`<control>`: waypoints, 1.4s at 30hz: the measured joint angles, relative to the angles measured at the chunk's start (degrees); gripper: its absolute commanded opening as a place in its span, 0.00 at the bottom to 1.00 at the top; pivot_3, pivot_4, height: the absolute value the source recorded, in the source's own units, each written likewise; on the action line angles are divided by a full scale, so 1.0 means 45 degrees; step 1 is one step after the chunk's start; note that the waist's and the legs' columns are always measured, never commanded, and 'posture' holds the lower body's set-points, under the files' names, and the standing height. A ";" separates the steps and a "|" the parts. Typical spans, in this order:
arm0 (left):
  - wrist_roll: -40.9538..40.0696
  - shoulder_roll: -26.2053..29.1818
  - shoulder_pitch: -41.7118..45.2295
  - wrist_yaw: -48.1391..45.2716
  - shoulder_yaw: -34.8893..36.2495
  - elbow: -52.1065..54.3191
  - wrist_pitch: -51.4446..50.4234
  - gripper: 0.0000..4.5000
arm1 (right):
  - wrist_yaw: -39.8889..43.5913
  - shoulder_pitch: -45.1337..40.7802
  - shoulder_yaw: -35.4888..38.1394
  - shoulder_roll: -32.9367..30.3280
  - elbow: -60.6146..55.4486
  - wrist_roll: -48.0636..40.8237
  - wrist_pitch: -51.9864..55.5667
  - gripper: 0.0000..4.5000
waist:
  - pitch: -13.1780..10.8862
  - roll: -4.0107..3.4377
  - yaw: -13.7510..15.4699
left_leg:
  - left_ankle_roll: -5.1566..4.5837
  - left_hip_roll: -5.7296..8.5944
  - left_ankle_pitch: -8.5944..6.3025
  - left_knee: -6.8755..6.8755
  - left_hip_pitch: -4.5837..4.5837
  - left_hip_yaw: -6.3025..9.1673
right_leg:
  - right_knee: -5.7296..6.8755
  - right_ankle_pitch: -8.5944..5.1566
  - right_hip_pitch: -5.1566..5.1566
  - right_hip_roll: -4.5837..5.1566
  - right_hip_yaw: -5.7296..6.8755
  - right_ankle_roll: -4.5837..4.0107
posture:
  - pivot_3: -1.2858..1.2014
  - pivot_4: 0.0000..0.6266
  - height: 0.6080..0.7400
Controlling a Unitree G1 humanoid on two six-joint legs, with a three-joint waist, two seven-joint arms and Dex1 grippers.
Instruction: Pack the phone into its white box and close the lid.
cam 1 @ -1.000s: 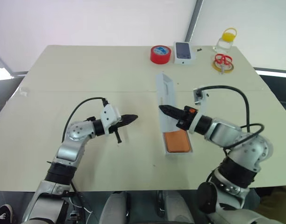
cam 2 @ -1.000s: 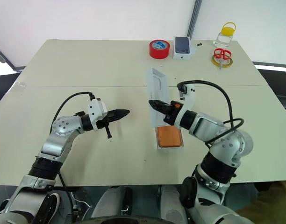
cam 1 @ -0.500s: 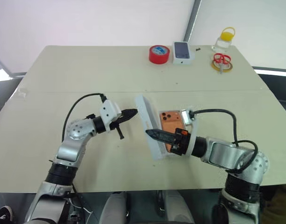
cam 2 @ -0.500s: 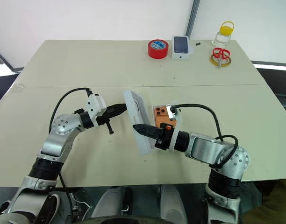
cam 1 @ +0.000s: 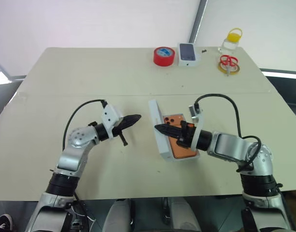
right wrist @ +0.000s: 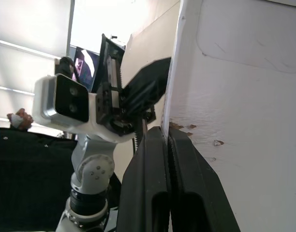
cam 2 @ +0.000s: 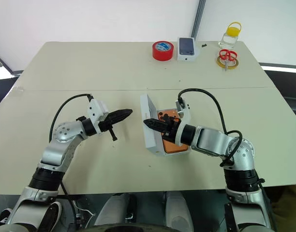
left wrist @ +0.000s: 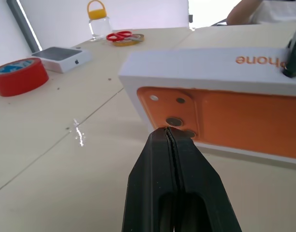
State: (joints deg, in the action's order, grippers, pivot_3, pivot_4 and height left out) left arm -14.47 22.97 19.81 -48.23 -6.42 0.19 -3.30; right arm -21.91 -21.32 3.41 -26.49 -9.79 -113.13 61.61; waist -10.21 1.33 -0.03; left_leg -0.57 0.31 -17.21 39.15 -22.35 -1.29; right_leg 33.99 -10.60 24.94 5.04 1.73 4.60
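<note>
The orange phone (cam 1: pixel 183 147) lies camera side up in the white box (cam 1: pixel 184 158) at the table's middle. The lid (cam 1: pixel 156 126) stands on its long edge along the box's left side. Its face toward my left gripper is orange with lens marks in the left wrist view (left wrist: pixel 235 121). My right gripper (cam 1: pixel 157 128) is shut, reaching over the phone with its tips pinching the lid's upper long wall. My left gripper (cam 1: pixel 138 117) is shut and empty, a short way left of the lid, pointing at it.
At the far edge stand a red tape roll (cam 1: pixel 163 55), a small white box with a dark phone picture (cam 1: pixel 188 53), red scissors on a yellow ring (cam 1: pixel 230 63) and a jar with a yellow lid (cam 1: pixel 232 41).
The lid stood over the box's far part and has swung round to the box's left side. My right gripper rolled and moved along with it. The left gripper stayed almost still.
</note>
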 measured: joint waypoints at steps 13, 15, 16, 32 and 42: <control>0.0913 -0.1659 0.0682 0.0471 -0.1029 -0.1486 0.0583 0.01 | 0.0858 -0.0041 -0.0369 -0.0541 0.0225 0.0318 -0.0591 0.00 | 0.0006 0.0005 0.0187 | -0.0002 0.0000 -0.0001 0.0012 0.0000 0.0000 | -0.0005 -0.0017 -0.0008 0.0004 0.0000 -0.0032 | 0.52 0.24 0.99; 0.0873 -0.1587 0.0672 0.0392 -0.1019 -0.1387 0.0579 0.01 | 0.0813 -0.0007 -0.0402 -0.0593 0.0192 0.0181 -0.0705 0.00 | 0.0006 0.0005 0.0186 | -0.0002 0.0000 -0.0001 0.0012 -0.0001 0.0000 | -0.0005 -0.0019 -0.0008 0.0006 0.0000 -0.0034 | 0.52 0.24 0.99; 0.0804 -0.1471 0.0625 0.0271 -0.0985 -0.1180 0.0549 0.01 | 0.0771 0.0049 -0.0403 -0.0568 0.0094 0.0089 -0.0758 0.00 | 0.0006 0.0005 0.0175 | -0.0002 -0.0001 -0.0001 0.0012 -0.0001 0.0000 | -0.0005 -0.0019 -0.0006 0.0006 -0.0001 -0.0035 | 0.52 0.24 0.99; -0.1001 0.0466 -0.0492 -0.0474 0.0493 0.1543 -0.0904 0.01 | -0.0051 0.0327 -0.0605 0.0637 -0.0548 0.0150 -0.0893 0.00 | -0.0006 -0.0010 0.0148 | -0.0005 -0.0012 -0.0003 0.0005 -0.0026 -0.0009 | -0.0003 -0.0022 0.0035 0.0004 -0.0004 -0.0041 | 0.52 0.24 0.99; -0.0088 -0.0939 -0.0374 0.0022 -0.0776 0.0483 -0.0511 0.01 | 0.0415 0.0157 -0.0637 -0.0686 0.0237 0.0064 -0.0691 0.00 | -0.0003 -0.0007 0.0178 | -0.0006 -0.0008 -0.0003 0.0007 -0.0014 -0.0010 | -0.0006 -0.0023 0.0021 0.0000 -0.0002 -0.0042 | 0.52 0.24 0.99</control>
State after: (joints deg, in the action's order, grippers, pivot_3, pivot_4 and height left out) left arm -14.86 18.74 18.12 -48.13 -9.91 2.37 -5.60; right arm -20.05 -20.61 0.54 -29.58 -8.73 -112.84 58.50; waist -10.22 1.30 0.76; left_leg -0.60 0.28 -17.23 39.18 -22.42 -1.33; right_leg 33.96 -10.71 25.04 5.04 1.73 4.41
